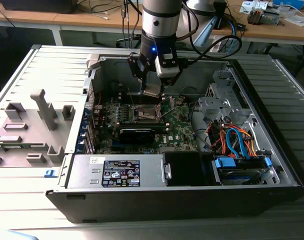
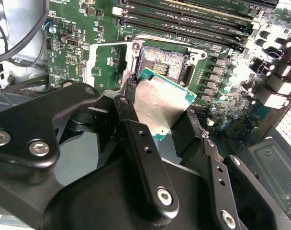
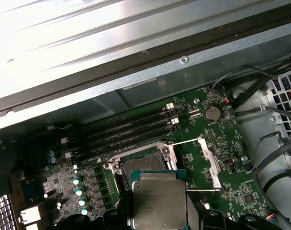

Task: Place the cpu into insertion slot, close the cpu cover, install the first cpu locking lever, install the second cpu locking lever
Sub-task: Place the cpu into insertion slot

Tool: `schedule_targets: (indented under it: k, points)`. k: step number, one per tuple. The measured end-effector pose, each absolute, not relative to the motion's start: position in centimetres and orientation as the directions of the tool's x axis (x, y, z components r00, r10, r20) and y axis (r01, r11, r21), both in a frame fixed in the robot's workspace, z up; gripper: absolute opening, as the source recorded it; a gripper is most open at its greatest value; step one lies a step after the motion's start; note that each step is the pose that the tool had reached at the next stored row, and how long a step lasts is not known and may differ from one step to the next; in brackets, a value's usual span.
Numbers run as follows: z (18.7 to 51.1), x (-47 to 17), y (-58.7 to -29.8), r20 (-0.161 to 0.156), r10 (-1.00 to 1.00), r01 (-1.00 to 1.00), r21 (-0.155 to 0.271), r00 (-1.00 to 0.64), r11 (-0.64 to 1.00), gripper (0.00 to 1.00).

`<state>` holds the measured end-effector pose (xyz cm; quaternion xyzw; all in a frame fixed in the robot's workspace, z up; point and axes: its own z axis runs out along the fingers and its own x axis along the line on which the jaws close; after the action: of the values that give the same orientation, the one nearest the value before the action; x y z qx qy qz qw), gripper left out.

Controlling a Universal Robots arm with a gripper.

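The open computer case lies on its side on the worktop, with the green motherboard exposed inside. The robot arm reaches down into the case over the middle of the board. Its jaws are closed to the width of the cpu and pinch it by two opposite edges, silver-grey top towards the wrist cameras.

The cpu hangs above the insertion slot and is clear of it, not touching. In the second wrist view the slot's dark centre is bare, and the chip overlaps only its near edge. The cpu cover is swung open and lies just beside the slot, with board showing through its window.

By this showing no step is finished. The chip is lifted and brought over the slot but not seated, the cover is not closed, and both locking levers are left to do.
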<state>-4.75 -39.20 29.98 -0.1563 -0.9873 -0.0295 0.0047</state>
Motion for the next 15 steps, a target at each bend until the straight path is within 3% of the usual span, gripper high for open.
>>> schedule_targets:
  k: [15]
  points:
    - [29.95,-4.75,-39.20,0.018,0.324,0.324,0.057,-0.946,0.944,0.55]
